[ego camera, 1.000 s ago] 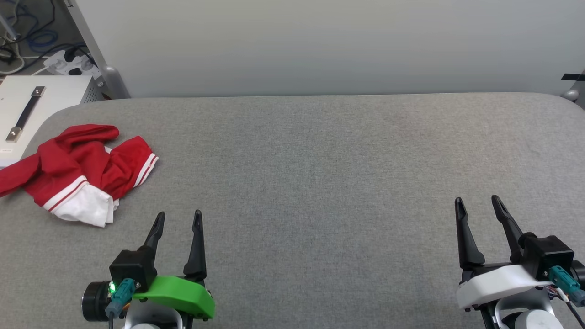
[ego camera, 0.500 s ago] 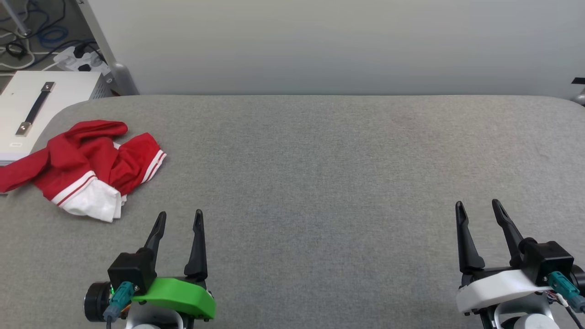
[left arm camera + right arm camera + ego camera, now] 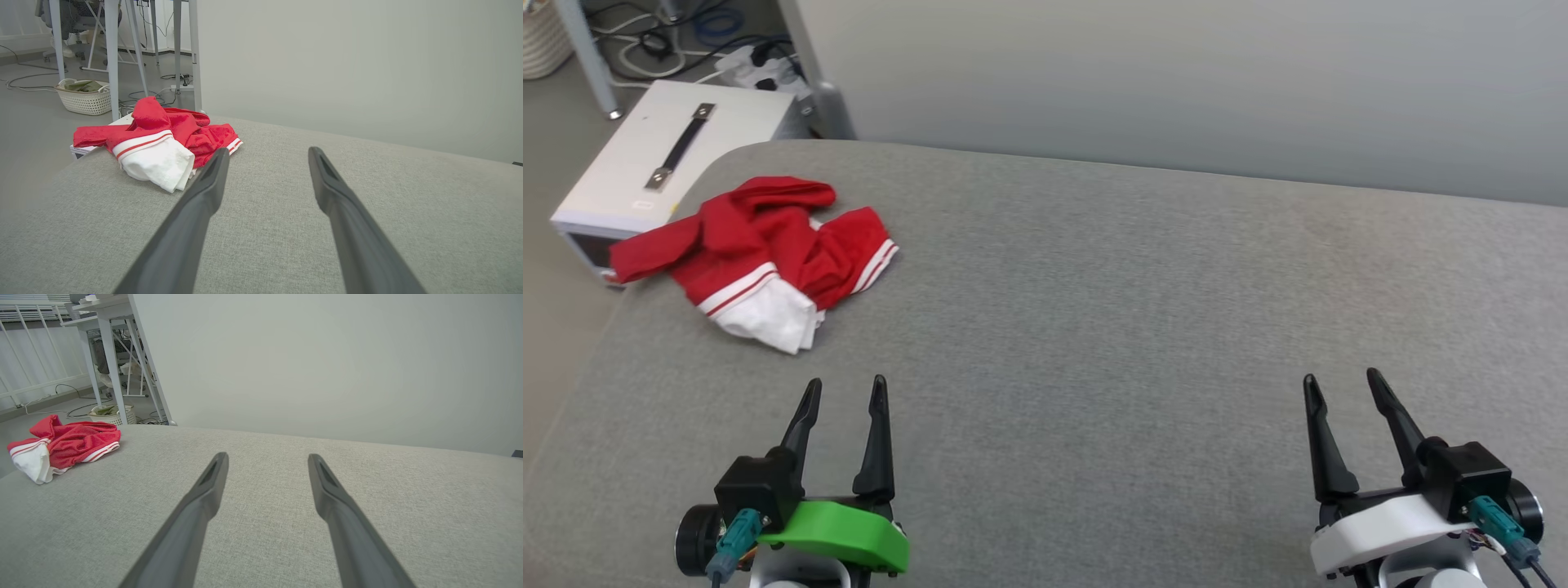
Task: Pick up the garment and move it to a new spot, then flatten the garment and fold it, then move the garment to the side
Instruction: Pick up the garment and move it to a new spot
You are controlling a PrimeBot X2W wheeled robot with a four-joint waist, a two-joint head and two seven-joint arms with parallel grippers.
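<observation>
In the head view, the garment [image 3: 760, 253] lay crumpled at the upper left, on the grey worktop [image 3: 1135, 327] near its rounded corner. One red end trailed over the edge toward a white box [image 3: 662, 163]. It looked like a dropped heap waiting to be picked up. The left gripper [image 3: 845, 382] at the lower left and the right gripper [image 3: 1341, 376] at the lower right both stood with jaws apart and nothing between them, well apart from the cloth. This was probably a ready pose.

In the left wrist view, the left gripper [image 3: 268, 151] gaped empty. The garment [image 3: 163, 134] sat left of centre with red cloth uppermost, and a basket [image 3: 85, 98] stood on the floor beyond it.

In the right wrist view, the right gripper [image 3: 267, 456] was likewise spread and empty, and the garment [image 3: 65, 447] lay at the far left.

No lettering showed on the bunched cloth. A small label on the box was too small to read.
</observation>
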